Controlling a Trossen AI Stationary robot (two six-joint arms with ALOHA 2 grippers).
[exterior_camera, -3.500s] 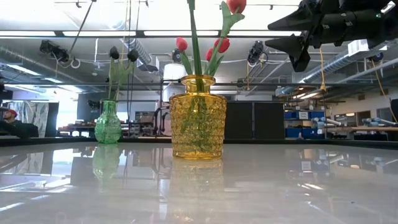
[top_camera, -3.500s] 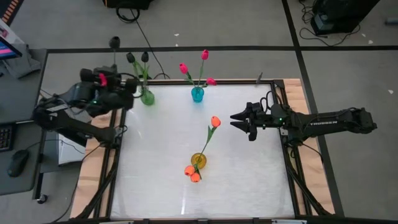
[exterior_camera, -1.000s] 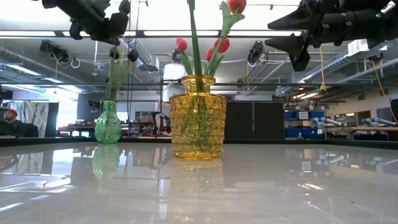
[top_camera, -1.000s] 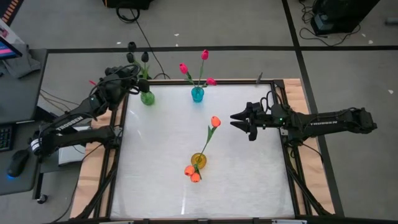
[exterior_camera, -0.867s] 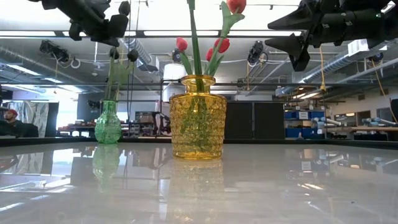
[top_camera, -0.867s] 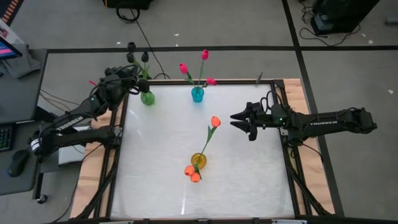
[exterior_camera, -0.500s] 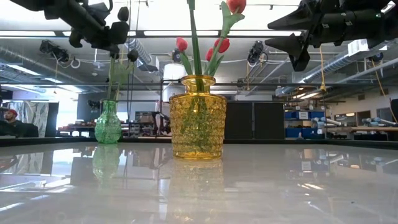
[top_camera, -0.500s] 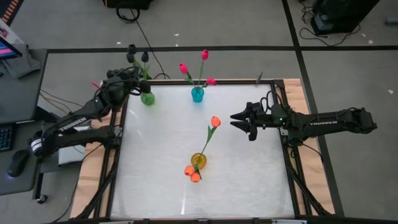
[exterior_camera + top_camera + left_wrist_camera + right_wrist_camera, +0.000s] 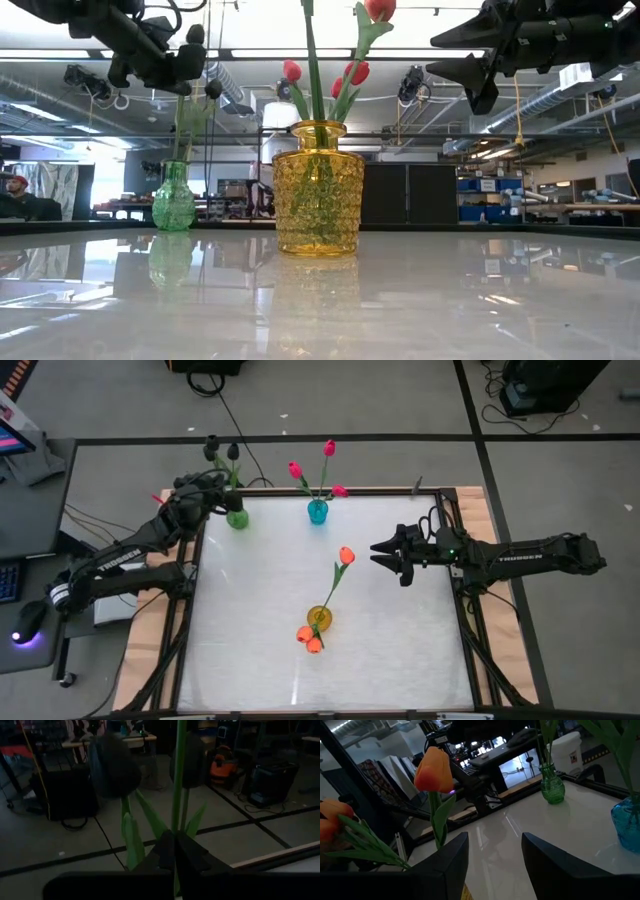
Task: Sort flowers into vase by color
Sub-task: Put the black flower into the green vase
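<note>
My left gripper (image 9: 216, 494) (image 9: 174, 838) hangs over the green vase (image 9: 237, 517) at the table's far left corner, shut on a black tulip (image 9: 196, 33). Two more black tulips (image 9: 114, 770) stand in that vase. Whether the held stem's lower end is inside the vase, I cannot tell. Pink-red tulips (image 9: 329, 449) stand in the blue vase (image 9: 317, 512). Orange tulips (image 9: 345, 555) stand in the yellow vase (image 9: 318, 190). My right gripper (image 9: 376, 553) (image 9: 495, 845) waits open, raised over the table's right half, with nothing between its fingers. My left gripper pinches the tulip's green stem (image 9: 178, 815) between its two fingers, well below the bud. The fingers come nearly level from the table's left side and lie across the stem. The stem stands upright, its bud above the fingers.
The yellow vase (image 9: 319, 618) stands near the table's middle, toward the near edge, with one orange tulip leaning toward my right gripper. The blue vase is at the far edge, right of the green one. Black frame rails (image 9: 480, 560) border the white tabletop.
My left gripper has sunk toward the green vase with the black tulip, staying shut. The tulip's bud stands lower than a second ago, its stem still upright. The right arm has kept still.
</note>
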